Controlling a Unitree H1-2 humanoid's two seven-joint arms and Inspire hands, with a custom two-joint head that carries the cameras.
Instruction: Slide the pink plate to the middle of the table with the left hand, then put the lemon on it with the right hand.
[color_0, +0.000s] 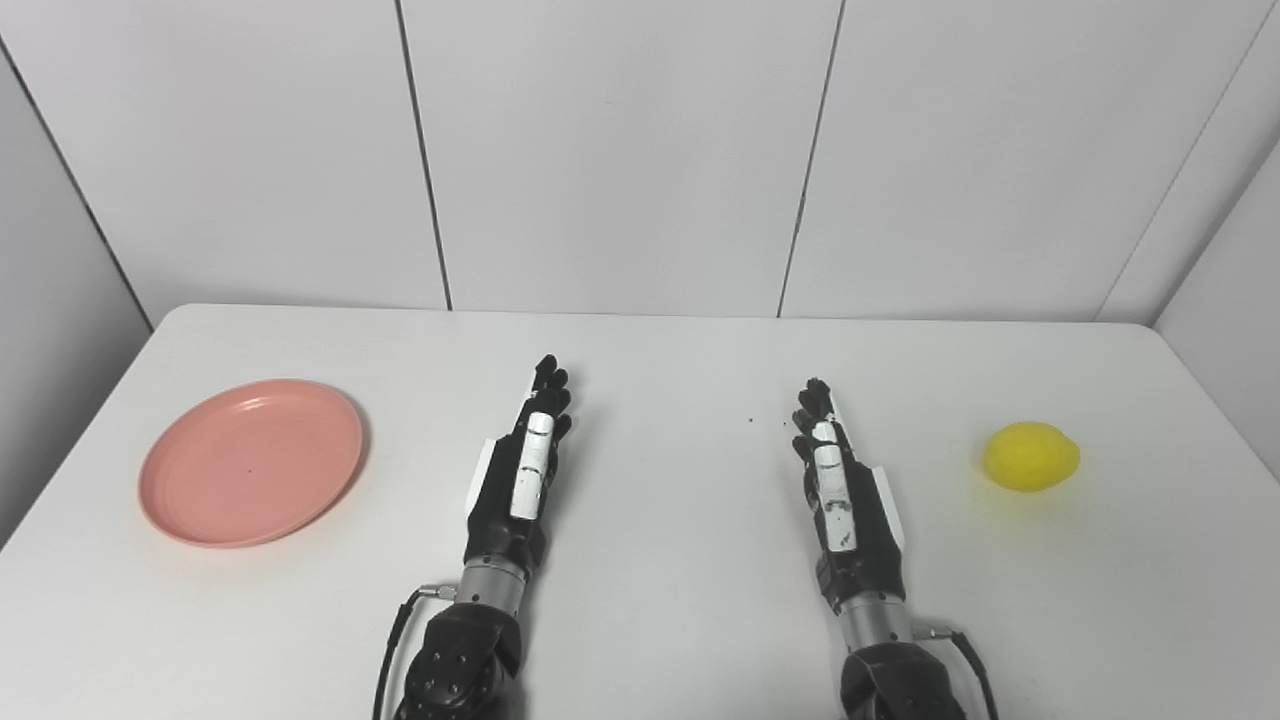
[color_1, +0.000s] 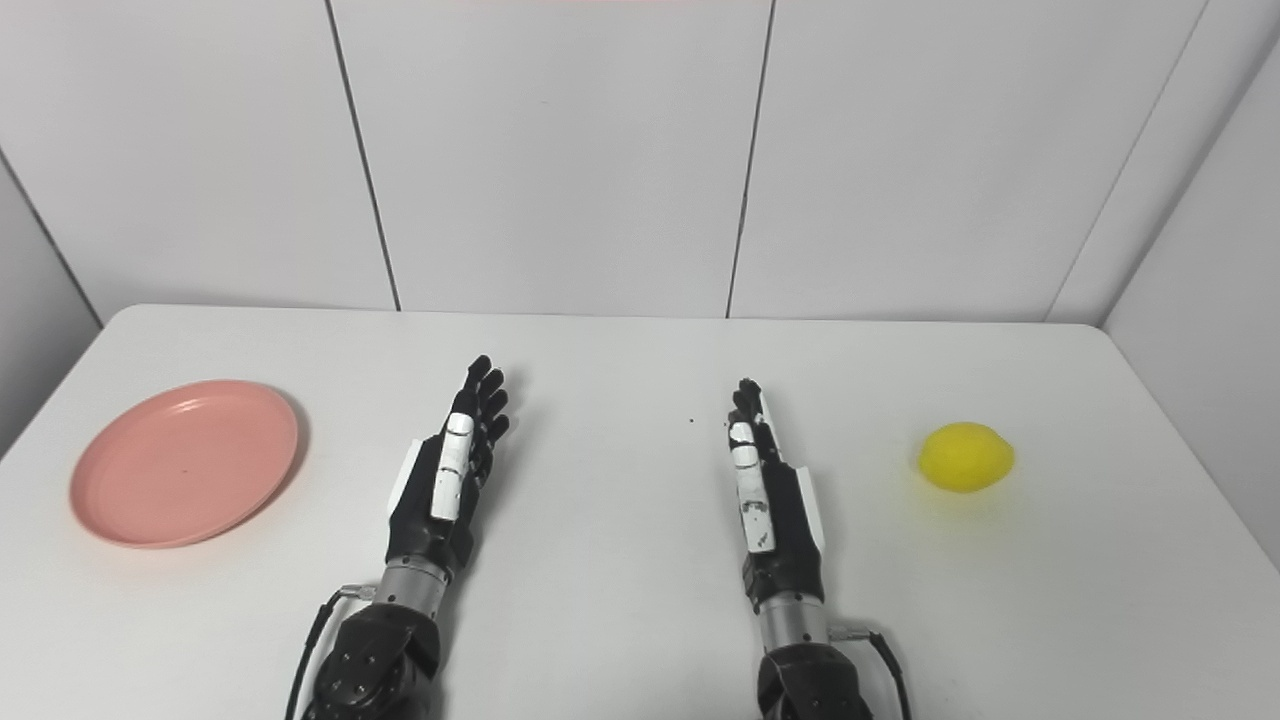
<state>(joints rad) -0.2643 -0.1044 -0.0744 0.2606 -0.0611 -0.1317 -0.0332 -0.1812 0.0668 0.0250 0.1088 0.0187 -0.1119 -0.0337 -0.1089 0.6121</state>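
A pink plate (color_0: 252, 461) lies flat on the white table (color_0: 660, 360) at the left side; it holds nothing. A yellow lemon (color_0: 1030, 456) lies on the table at the right. My left hand (color_0: 522, 470) rests near the middle of the table, fingers stretched forward, open and holding nothing, to the right of the plate with a gap between them. My right hand (color_0: 838, 480) is also open, fingers stretched forward, to the left of the lemon and apart from it.
A white panelled wall (color_0: 620, 150) stands right behind the table's far edge, with side walls at both ends. A tiny dark speck (color_0: 748, 421) lies on the table between the hands.
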